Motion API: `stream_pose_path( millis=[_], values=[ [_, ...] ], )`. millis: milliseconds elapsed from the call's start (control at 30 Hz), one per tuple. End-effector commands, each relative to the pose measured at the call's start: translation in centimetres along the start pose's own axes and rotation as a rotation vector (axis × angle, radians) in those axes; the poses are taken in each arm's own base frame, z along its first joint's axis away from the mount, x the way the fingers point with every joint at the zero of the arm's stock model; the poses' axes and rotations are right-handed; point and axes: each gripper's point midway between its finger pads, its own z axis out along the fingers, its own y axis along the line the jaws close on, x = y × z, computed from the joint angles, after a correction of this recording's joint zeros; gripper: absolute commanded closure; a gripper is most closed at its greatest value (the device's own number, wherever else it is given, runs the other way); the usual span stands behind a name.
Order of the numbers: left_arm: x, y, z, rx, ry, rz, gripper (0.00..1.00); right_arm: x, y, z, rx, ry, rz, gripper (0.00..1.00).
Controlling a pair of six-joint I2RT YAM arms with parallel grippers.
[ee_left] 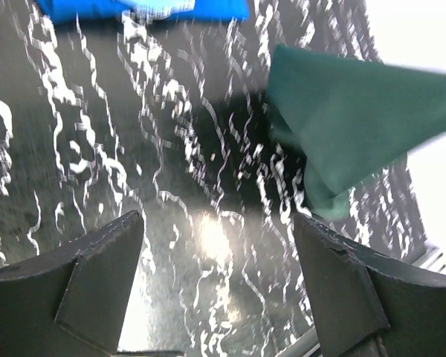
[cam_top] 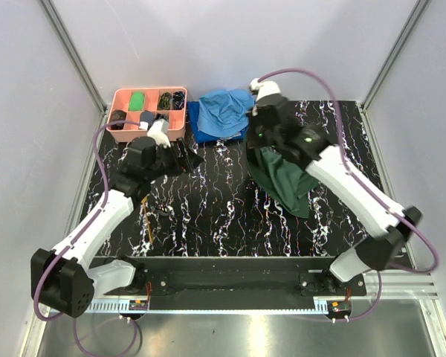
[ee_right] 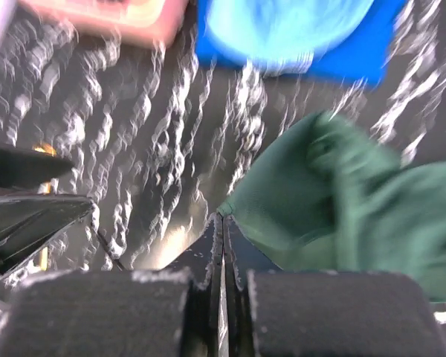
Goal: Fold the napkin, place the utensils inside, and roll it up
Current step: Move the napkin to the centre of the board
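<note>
Presently: black bench, white-veined, enclosed by pale walls. Right tool clenched on a corner of the green napkin, which hangs over the bench's right half. Left tool released, over the left side. Pink tray and blue cloths at the far edge.

No text, label, brand, number or sign can be read in any of the three views. At the near edge of the desk, a small orange tag sits below the left arm's base and a second small tag sits below the right arm's base. Both are too small to tell whether they carry print. The wrist views are blurred, and no lettering can be made out in them.
</note>
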Motion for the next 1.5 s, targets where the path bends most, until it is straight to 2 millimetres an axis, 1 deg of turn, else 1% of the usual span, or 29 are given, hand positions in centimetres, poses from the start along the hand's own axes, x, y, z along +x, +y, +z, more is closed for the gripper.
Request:
stream_pose_path(
  millis=[0, 67, 100, 133, 167, 200, 233, 267, 300, 367, 400, 433, 467, 500, 533, 633, 667, 767, 867, 967, 1067, 1167, 1267, 1300, 1333, 1367, 1400, 1433, 1467],
  values=[
    [-4.0, -2.0, -1.3, 0.035, -0.084, 0.047, 0.16, -4.0, -4.3, -5.8, 0.18, -0.148, -0.108, 1.0],
    [-4.2, -2.2, -1.2, 0.04, -0.087, 0.051, 0.15, -4.3, -6.6, -7.0, 0.248, -0.172, -0.108, 1.0],
    [-4.2, -2.2, -1.0, 0.043, -0.082, 0.046, 0.15, -3.5, -9.1, -6.5, 0.293, -0.144, -0.083, 1.0],
    [-4.0, -2.7, -0.8, 0.071, -0.073, 0.045, 0.15, -3.4, -10.2, -7.3, 0.296, -0.157, -0.052, 1.0],
    [-3.8, -2.9, -0.6, 0.086, -0.065, 0.044, 0.16, -2.8, -11.2, -7.2, 0.285, -0.147, -0.009, 1.0],
    [-2.8, -2.7, 0.1, 0.087, -0.04, 0.029, 0.16, -0.9, -13.7, -6.5, 0.334, -0.107, 0.02, 1.0],
    [-2.3, -3.1, 0.5, 0.101, -0.036, 0.034, 0.16, -0.7, -14.4, -6.9, 0.343, -0.123, 0.04, 1.0],
    [-0.8, -2.7, 1.4, 0.093, 0.001, 0.028, 0.16, 1.4, -15.4, -6.2, 0.368, -0.077, 0.048, 1.0],
    [0.1, -2.9, 1.9, 0.095, 0.017, 0.038, 0.18, 2.0, -16.4, -6.0, 0.388, -0.073, 0.073, 1.0],
    [2.5, -4.8, 3.1, 0.118, 0.052, 0.079, 0.18, 3.6, -16.7, -5.0, 0.369, -0.039, 0.115, 1.0],
    [4.3, -5.1, 4.2, 0.124, 0.094, 0.096, 0.18, 4.6, -16.9, -4.4, 0.37, -0.017, 0.127, 1.0],
    [6.4, -7.0, 4.6, 0.17, 0.137, 0.122, 0.18, 5.1, -17.0, -3.8, 0.372, -0.001, 0.137, 1.0],
    [8.1, -7.2, 5.7, 0.167, 0.193, 0.113, 0.18, 5.6, -16.8, -3.5, 0.366, 0.008, 0.158, 1.0],
    [8.8, -8.1, 6.3, 0.191, 0.205, 0.116, 0.18, 5.5, -16.7, -3.4, 0.362, 0.003, 0.168, 1.0],
    [10.2, -9.6, 6.6, 0.221, 0.228, 0.136, 0.17, 5.6, -16.6, -3.3, 0.358, 0.005, 0.177, 1.0],
    [13.5, -10.4, 8.5, 0.216, 0.279, 0.161, 0.16, 5.4, -16.2, -3.1, 0.333, -0.002, 0.193, 1.0],
    [14.6, -9.7, 9.6, 0.183, 0.308, 0.152, 0.16, 5.4, -16.0, -3.1, 0.323, 0.0, 0.2, 1.0],
    [16.1, -8.0, 11.0, 0.098, 0.332, 0.105, 0.16, 5.2, -15.6, -3.6, 0.302, -0.012, 0.205, 1.0],
    [16.9, -7.0, 11.7, 0.053, 0.341, 0.084, 0.16, 5.1, -15.4, -3.9, 0.294, -0.018, 0.209, 1.0],
    [17.9, -7.0, 13.1, 0.064, 0.354, 0.079, 0.17, 5.0, -15.2, -4.1, 0.28, -0.023, 0.215, 1.0],
    [18.4, -7.4, 14.4, 0.087, 0.356, 0.063, 0.21, 4.9, -15.1, -4.0, 0.276, -0.022, 0.215, 1.0],
    [18.5, -7.4, 15.5, 0.093, 0.342, 0.057, 0.28, 4.9, -14.8, -4.2, 0.265, -0.024, 0.218, 1.0],
    [18.2, -7.2, 16.5, 0.084, 0.301, 0.059, 0.53, 5.0, -14.8, -4.1, 0.259, -0.019, 0.221, 1.0],
    [17.8, -7.2, 16.7, 0.084, 0.284, 0.065, 0.65, 5.1, -14.8, -4.0, 0.259, -0.016, 0.221, 1.0],
    [17.3, -7.3, 16.9, 0.086, 0.256, 0.073, 0.86, 5.2, -14.8, -4.0, 0.261, -0.013, 0.219, 1.0],
    [16.3, -7.9, 16.6, 0.1, 0.231, 0.09, 0.95, 5.2, -14.8, -3.9, 0.26, -0.011, 0.216, 1.0],
    [15.4, -8.4, 16.3, 0.112, 0.211, 0.102, 1.0, 5.2, -14.8, -4.0, 0.258, -0.011, 0.211, 1.0],
    [14.6, -8.7, 15.9, 0.112, 0.196, 0.119, 1.0, 5.2, -14.9, -4.2, 0.26, -0.014, 0.204, 1.0],
    [12.4, -10.0, 14.7, 0.141, 0.149, 0.151, 1.0, 5.1, -14.9, -4.3, 0.262, -0.019, 0.201, 1.0]
  ],
)
